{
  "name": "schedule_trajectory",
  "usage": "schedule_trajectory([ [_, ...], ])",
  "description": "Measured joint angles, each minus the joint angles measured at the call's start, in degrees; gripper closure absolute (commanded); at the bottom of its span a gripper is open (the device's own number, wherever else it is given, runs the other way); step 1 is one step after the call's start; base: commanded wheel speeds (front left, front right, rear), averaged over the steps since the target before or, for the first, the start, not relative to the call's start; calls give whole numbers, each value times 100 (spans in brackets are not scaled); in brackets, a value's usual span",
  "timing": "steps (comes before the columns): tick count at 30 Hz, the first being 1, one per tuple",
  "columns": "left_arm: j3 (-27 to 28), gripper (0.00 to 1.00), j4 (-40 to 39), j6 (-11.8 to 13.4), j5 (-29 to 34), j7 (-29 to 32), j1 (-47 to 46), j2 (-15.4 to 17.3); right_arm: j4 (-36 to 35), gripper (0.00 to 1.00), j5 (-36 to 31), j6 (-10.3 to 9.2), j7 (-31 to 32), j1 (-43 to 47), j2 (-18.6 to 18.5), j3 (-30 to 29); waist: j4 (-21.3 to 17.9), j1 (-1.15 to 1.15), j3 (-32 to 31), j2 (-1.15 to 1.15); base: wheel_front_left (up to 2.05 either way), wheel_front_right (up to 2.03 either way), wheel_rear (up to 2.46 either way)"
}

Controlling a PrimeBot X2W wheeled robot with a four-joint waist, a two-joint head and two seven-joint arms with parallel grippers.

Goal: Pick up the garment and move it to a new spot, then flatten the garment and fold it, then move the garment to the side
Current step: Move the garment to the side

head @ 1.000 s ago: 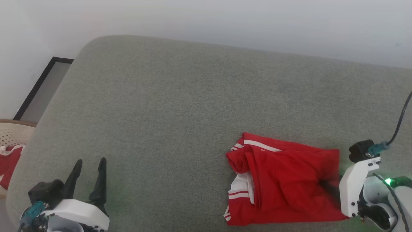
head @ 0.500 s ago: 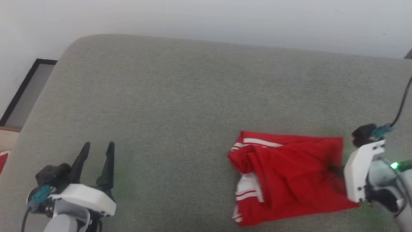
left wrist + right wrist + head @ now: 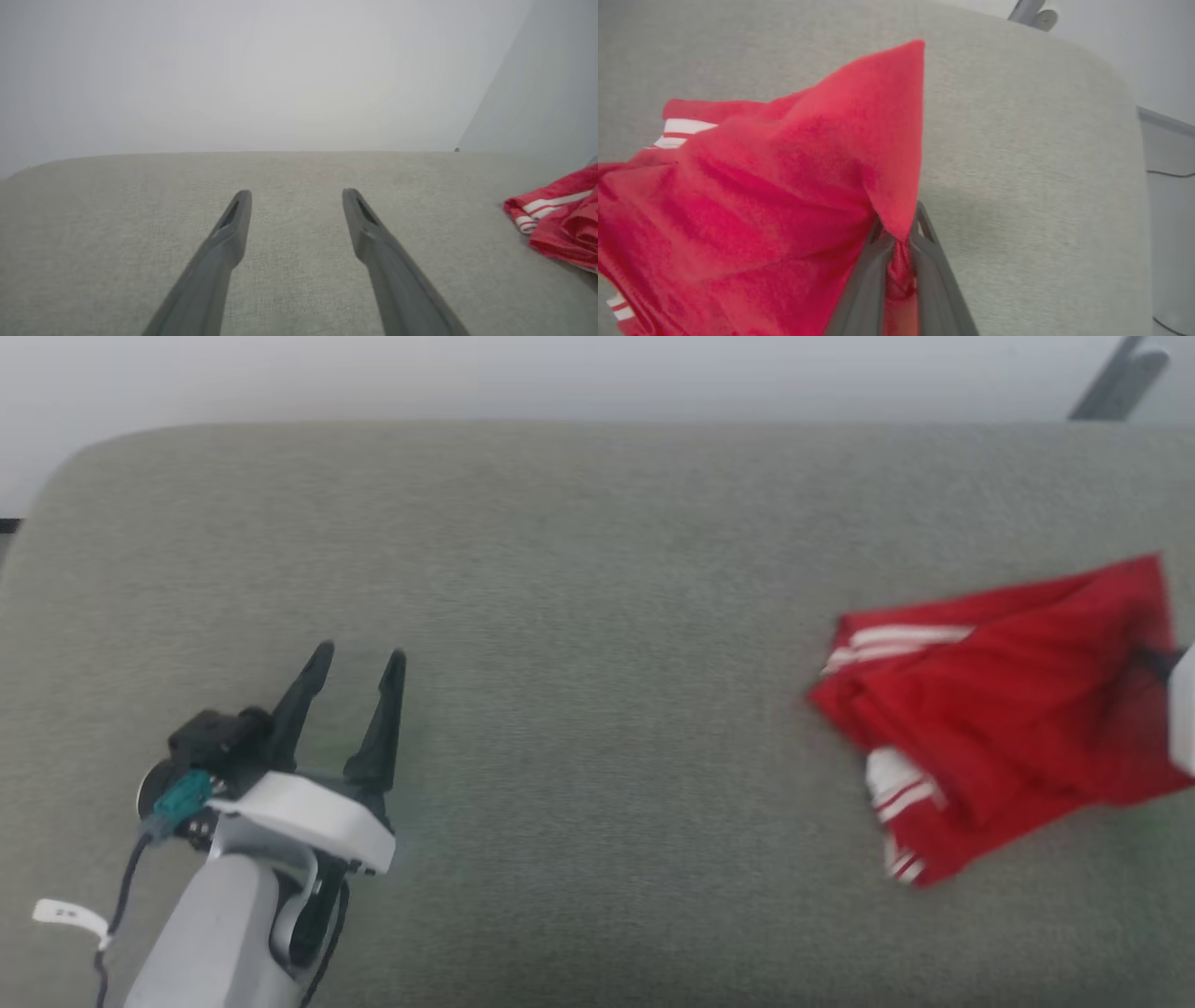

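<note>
Landmark: grey fabric cushion (image 3: 579, 569), wide, with rounded corners.

Garment (image 3: 1008, 709): red, bunched on the cushion's right part, closer to the front edge than the back. Its white-striped trim faces the cushion's middle. The lettering is not visible.

Right end effector (image 3: 899, 228): at the cushion's right end, closed narrow on a red fold of the garment. The cloth is squeezed between both fingers (image 3: 864, 289). Just above the tips, a corner of the cloth stands up in a peak, clear of the cushion.

Left end effector (image 3: 359, 653): over the cushion's left part, spread wide and holding nothing. The tips point toward the cushion's back edge. They do not touch the fabric.

Around:
- A pale wall (image 3: 560, 373) runs right behind the cushion's back edge.
- A grey metal bar (image 3: 1120, 378) slants up beyond the back right corner.
- A white tag (image 3: 61, 913) hangs on the left arm's cable near the cushion's front left.

Room: bare fabric spans the cushion's middle, front to back, between the left end effector and the garment. The cushion's rounded right end falls away just past the garment. The head view is slightly blurred.
</note>
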Motion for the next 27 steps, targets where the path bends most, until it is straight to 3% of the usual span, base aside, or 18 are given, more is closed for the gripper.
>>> schedule_trajectory([
  [14, -658, 0, 48, 0, -22, 0, -1031, 112, 1053, 100, -592, 0, -896, -1299, -504, -287, -952, 0, 817, 0, 0, 0, 0],
  [27, -1177, 0, 119, -1, -58, 0, -1702, 212, 2216, 100, -1352, 0, -1779, -2113, -749, -352, -1379, 0, 1529, 0, 0, 0, 0],
])
